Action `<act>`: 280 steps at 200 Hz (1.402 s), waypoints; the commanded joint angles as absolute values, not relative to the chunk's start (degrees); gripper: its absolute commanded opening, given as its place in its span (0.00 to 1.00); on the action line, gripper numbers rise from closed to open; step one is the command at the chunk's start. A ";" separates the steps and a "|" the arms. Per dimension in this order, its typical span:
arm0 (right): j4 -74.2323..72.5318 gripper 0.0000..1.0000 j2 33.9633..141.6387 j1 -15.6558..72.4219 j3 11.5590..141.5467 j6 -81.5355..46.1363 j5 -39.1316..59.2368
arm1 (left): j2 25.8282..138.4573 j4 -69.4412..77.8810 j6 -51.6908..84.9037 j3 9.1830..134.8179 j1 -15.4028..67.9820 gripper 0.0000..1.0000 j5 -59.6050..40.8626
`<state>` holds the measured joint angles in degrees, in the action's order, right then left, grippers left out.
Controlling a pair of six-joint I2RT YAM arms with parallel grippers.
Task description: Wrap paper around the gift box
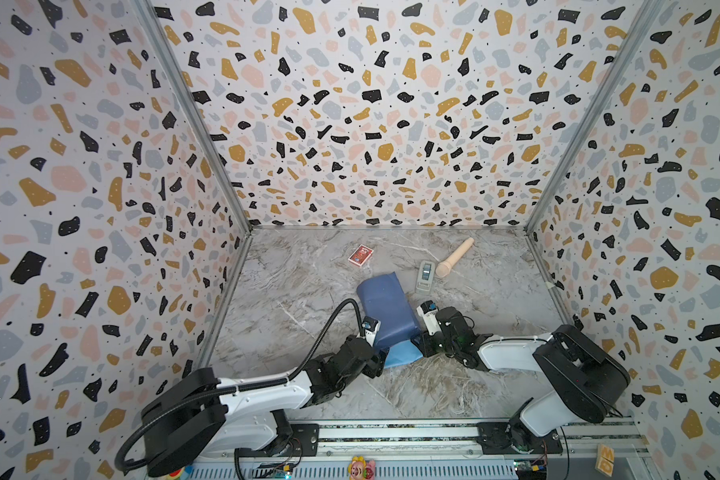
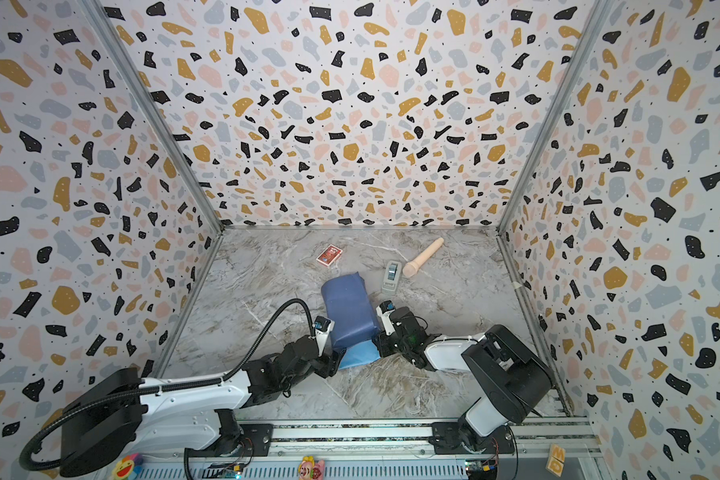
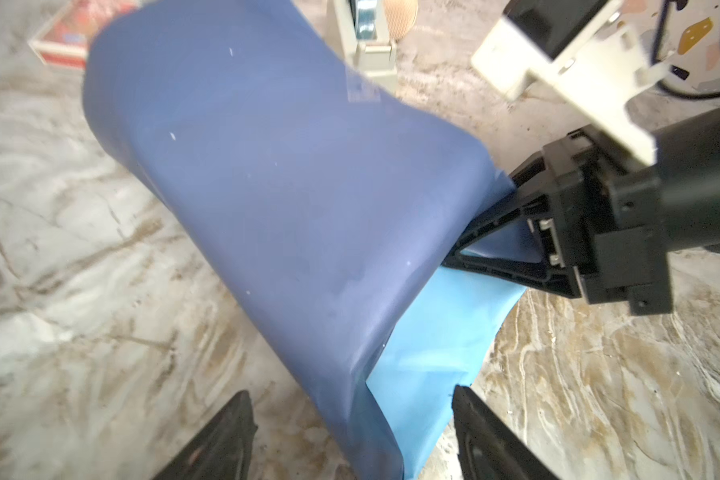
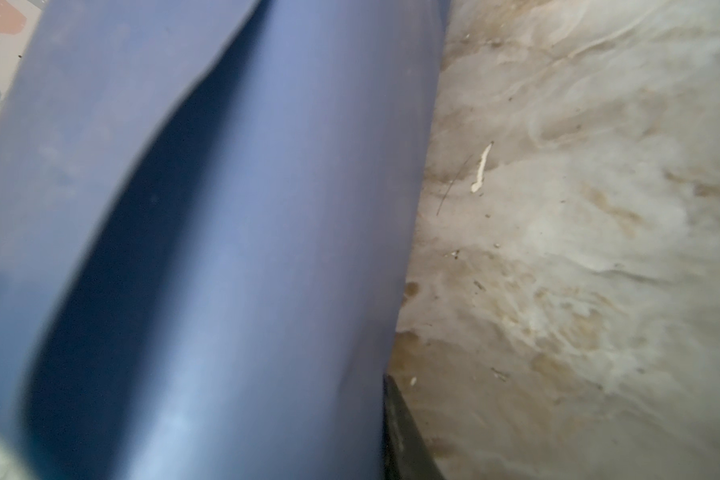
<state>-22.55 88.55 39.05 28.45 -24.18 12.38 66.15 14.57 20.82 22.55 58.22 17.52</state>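
The paper lies humped mid-way across the worktop, its near end between the spread, unclamped jaws of the left gripper. The right gripper straddles its right edge — clamped or not, I cannot tell.

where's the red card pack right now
In both top views the red card pack lies toward the back, behind the blue paper and left of the tape dispenser.

White shells and black joints cover left arm and right arm; a ribbed black cable loops at lower left; left claw black.
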 commanded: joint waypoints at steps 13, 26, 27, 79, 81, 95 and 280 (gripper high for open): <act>-21.63 0.23 88.29 38.69 29.11 -23.64 12.02 | 62.76 19.49 -1.05 23.92 58.36 0.76 16.19; -21.56 0.23 88.34 38.69 29.20 -23.52 12.03 | 62.80 19.99 -7.84 24.60 58.35 0.75 16.77; -21.54 0.23 88.34 38.68 29.19 -23.45 12.04 | 62.82 20.02 -8.53 24.65 58.35 0.75 16.74; -21.89 0.22 88.80 38.67 29.37 -23.41 12.44 | 69.16 20.51 -28.95 28.32 58.21 0.71 12.73; -21.88 0.22 88.82 38.74 29.38 -23.43 12.47 | 69.47 20.49 -29.41 28.48 58.19 0.71 12.57; -21.73 0.22 88.53 38.68 29.21 -23.39 12.39 | 71.58 20.19 -33.03 29.31 57.96 0.70 11.79; -20.37 0.29 85.98 37.92 29.20 -22.34 13.74 | 86.29 22.54 -41.89 32.01 55.63 0.48 11.07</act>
